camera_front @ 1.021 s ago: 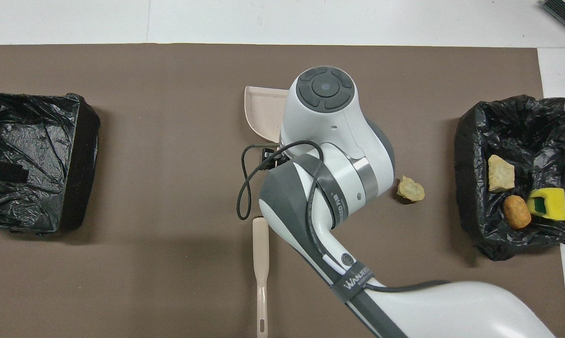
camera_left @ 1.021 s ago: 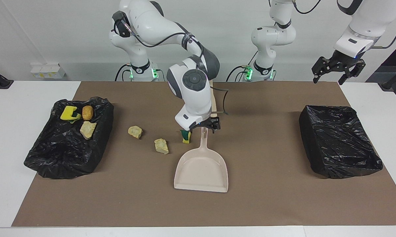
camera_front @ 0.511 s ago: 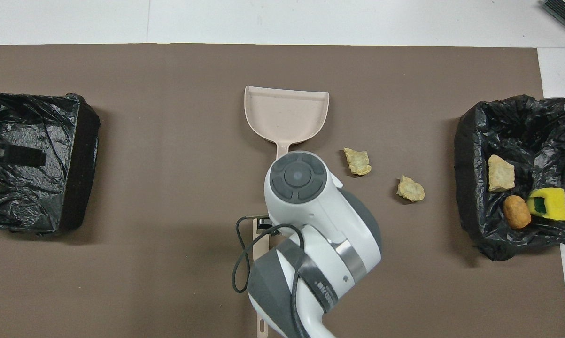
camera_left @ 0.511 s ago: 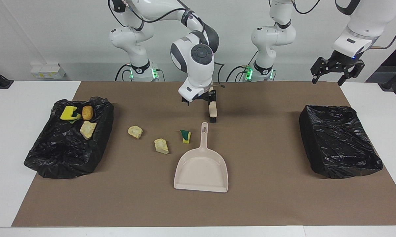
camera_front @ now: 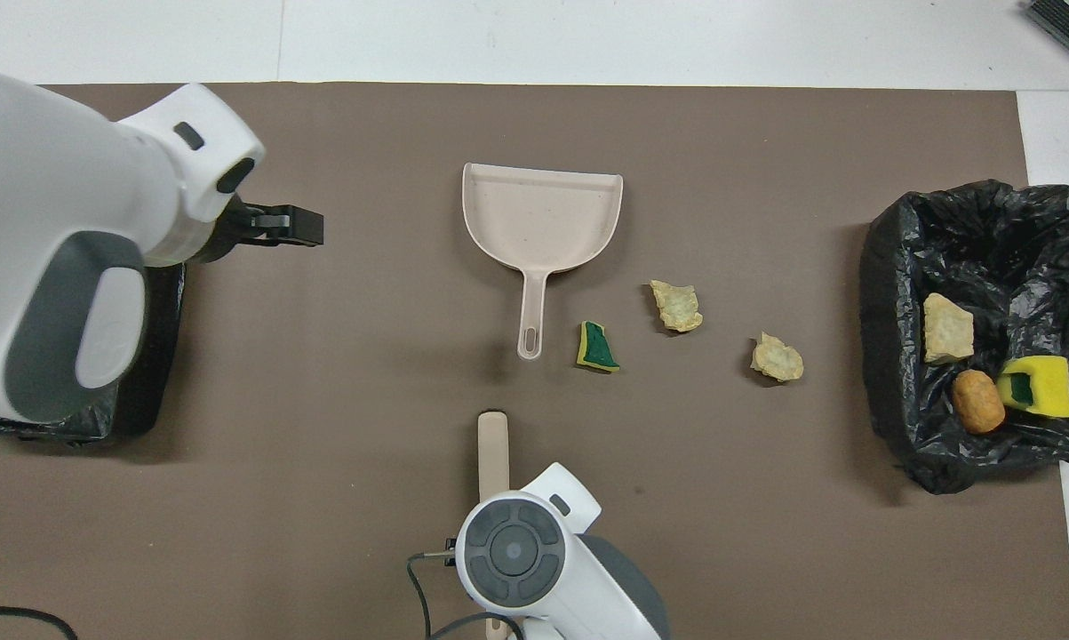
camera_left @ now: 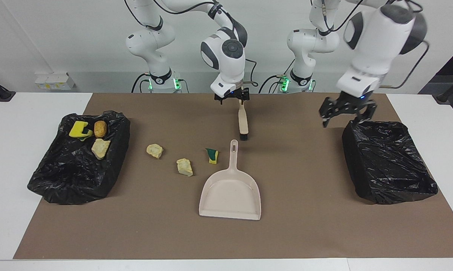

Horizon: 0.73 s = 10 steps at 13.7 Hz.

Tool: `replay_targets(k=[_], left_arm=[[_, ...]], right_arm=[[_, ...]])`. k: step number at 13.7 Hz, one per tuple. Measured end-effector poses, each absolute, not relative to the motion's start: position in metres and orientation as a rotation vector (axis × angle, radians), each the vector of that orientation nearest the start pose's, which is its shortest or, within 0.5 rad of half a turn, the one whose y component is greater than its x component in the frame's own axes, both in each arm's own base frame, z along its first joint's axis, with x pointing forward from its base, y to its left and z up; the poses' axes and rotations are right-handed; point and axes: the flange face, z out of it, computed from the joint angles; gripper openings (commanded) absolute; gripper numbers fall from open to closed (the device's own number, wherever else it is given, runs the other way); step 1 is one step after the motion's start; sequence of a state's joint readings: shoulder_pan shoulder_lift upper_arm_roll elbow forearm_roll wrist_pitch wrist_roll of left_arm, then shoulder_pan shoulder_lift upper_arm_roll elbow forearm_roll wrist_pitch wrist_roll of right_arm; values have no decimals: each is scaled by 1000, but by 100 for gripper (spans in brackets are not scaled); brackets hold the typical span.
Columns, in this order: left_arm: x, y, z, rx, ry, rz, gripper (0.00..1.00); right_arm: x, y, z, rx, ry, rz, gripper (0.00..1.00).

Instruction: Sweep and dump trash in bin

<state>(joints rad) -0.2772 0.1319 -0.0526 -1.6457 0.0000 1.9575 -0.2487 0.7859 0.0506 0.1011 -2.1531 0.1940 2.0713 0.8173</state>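
Note:
Three trash pieces lie on the brown mat: a green-and-yellow sponge bit (camera_left: 212,155) (camera_front: 598,347) beside the dustpan handle, and two beige chunks (camera_left: 184,166) (camera_left: 154,150) toward the right arm's end. The beige dustpan (camera_left: 230,194) (camera_front: 543,218) lies flat mid-mat with its handle toward the robots. A beige brush (camera_left: 243,122) (camera_front: 493,440) lies nearer to the robots. My right gripper (camera_left: 232,99) is open over the brush handle's end. My left gripper (camera_left: 346,114) (camera_front: 276,226) is open over the mat beside the empty bin.
A black-lined bin (camera_left: 72,180) (camera_front: 889,293) at the right arm's end holds a yellow sponge (camera_left: 78,129), a brown bread piece (camera_left: 100,128) and a beige chunk (camera_left: 100,148). An empty black-lined bin (camera_left: 388,162) stands at the left arm's end.
My right gripper drew back from over the dustpan handle to over the brush handle. My left arm swung down and in, to beside the empty bin. Nothing on the mat moved.

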Motion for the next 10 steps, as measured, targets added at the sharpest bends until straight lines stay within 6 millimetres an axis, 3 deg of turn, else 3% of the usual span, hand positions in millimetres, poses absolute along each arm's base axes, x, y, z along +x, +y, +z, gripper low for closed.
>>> replay_targets(k=[3, 6, 8, 10], left_arm=[[598, -272, 502, -3215, 27, -244, 100], [597, -345, 445, -3247, -88, -239, 100], [593, -377, 419, -3274, -154, -258, 100], [589, -389, 415, -3313, -186, -238, 100]], right_arm=[[315, 427, 345, -3126, 21, 356, 68], [316, 427, 339, -3129, 17, 361, 63], [317, 428, 340, -3121, 17, 346, 62], [315, 429, 339, -3122, 3, 348, 53]])
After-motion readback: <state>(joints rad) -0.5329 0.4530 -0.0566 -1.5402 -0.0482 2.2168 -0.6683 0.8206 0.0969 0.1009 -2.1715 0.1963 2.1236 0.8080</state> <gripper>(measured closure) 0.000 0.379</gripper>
